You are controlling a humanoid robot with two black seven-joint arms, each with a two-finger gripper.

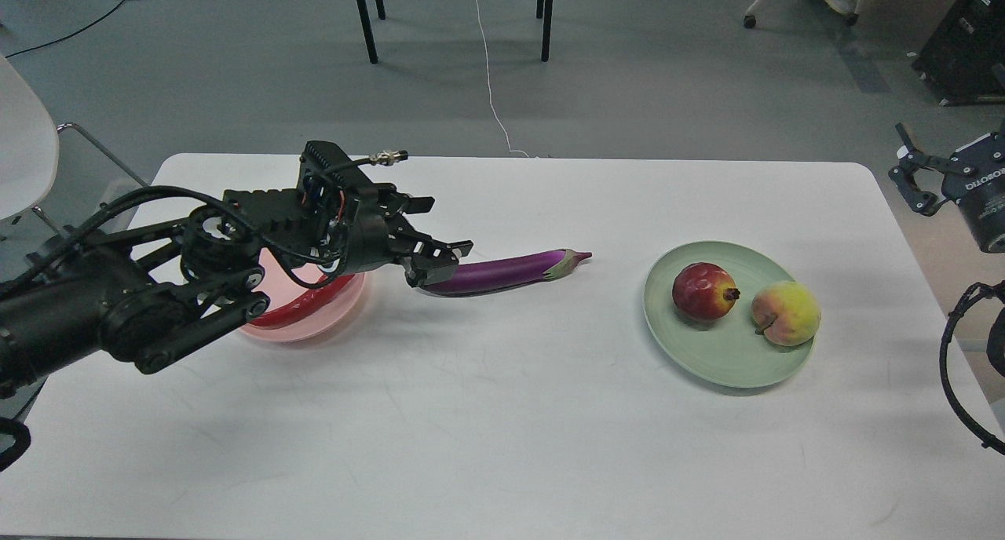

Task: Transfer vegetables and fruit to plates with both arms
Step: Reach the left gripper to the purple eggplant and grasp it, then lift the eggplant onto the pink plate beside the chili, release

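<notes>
The purple eggplant [510, 271] lies on the white table [502, 414] at mid-table, cap to the right. My left gripper [438, 263] is open at its left end, with the fingers spread over the tip, which they hide. The red chili pepper [312, 304] lies in the pink plate [310, 328]; my left arm covers part of both. The dark red pomegranate [703, 291] and the yellow-green peach [785, 313] sit side by side on the green plate [726, 363] at the right. My right gripper [913, 177] is open, raised beyond the table's right edge.
Black chair or table legs [365, 18] and a white cable [491, 77] are on the floor behind the table. A white chair [23, 155] stands at the far left. A black cable loop [958, 383] hangs from my right arm by the table's right edge.
</notes>
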